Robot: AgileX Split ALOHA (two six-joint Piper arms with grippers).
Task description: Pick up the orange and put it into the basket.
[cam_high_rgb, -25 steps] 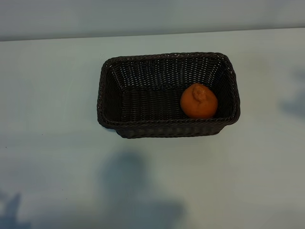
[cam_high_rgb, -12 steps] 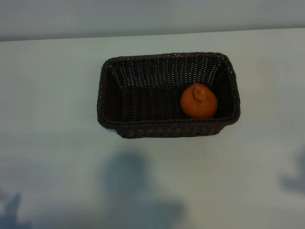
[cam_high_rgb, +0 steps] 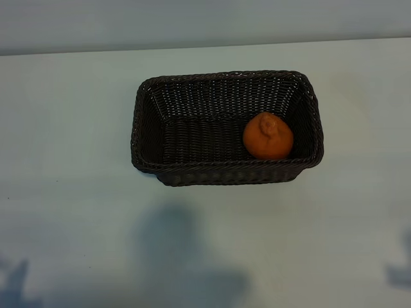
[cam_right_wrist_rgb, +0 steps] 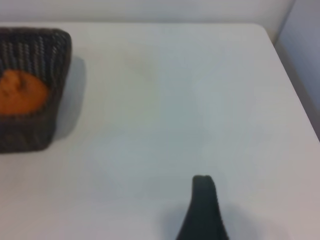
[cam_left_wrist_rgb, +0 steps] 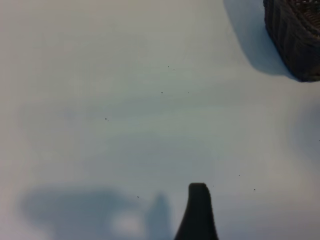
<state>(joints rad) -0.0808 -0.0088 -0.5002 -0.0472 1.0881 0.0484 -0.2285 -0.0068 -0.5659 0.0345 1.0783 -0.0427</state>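
Observation:
The orange lies inside the dark brown wicker basket, at its right end, knob upward. The basket stands in the middle of the pale table. Neither arm appears in the exterior view. The left wrist view shows one dark finger of my left gripper above bare table, with a corner of the basket far off. In the right wrist view one dark finger of my right gripper hangs over bare table, well away from the basket and the orange. Both grippers are open and hold nothing.
The table's far edge meets a pale wall. In the right wrist view the table's side edge runs close by. Soft shadows lie on the near part of the table.
The shadow at the right of the exterior view has slid toward the table's near edge. The orange and the basket have not moved.

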